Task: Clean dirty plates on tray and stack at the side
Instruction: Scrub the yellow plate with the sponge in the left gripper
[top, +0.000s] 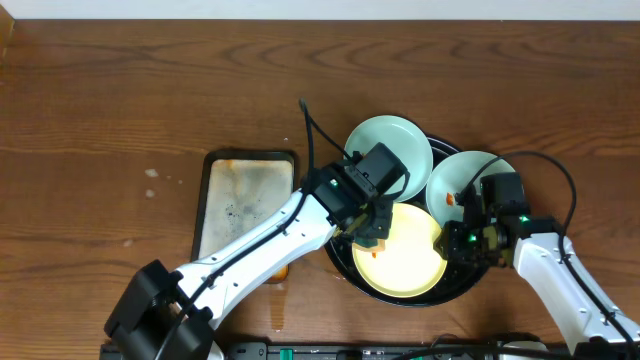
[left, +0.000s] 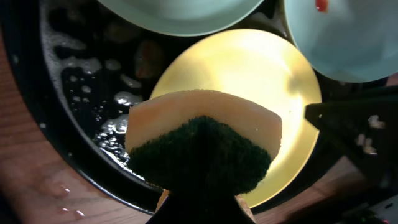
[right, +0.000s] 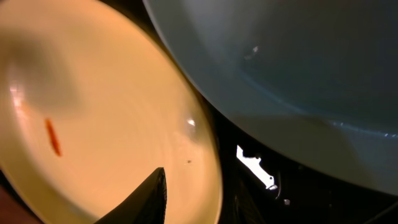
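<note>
The left hand (top: 372, 226) was clamped on a sponge (left: 205, 118), yellow foam above and a dark green scouring pad below, its fingers closed narrowly around the pad end. The sponge hung over the near-left part of the yellow plate (top: 405, 255); whether it pressed on the surface or hovered just above could not be told. The right hand (top: 462, 240) sat at that plate's right rim. In its wrist view one dark finger (right: 146, 196) showed lying over the plate's edge, and that hand was partly open and not yet pinching the rim.

The yellow plate lay in the front of the black tray (left: 81, 74), whose floor was wet and sudsy. It carried a thin orange smear (right: 53, 137). Behind it stood the far mint plate (top: 390, 145), and the right mint plate (top: 468, 175), with a red-orange spot near its edge, overlapped the tray's right side. A stained metal tray (top: 245, 200) lay on the counter (top: 120, 90) to the left, apart from the black one.

These plates looked light, stiff and shallow. Wet and soapy, they would probably slide under scrubbing unless steadied. The rim seemed the only sensible hold, pinched top and underside, with care against slipping.
</note>
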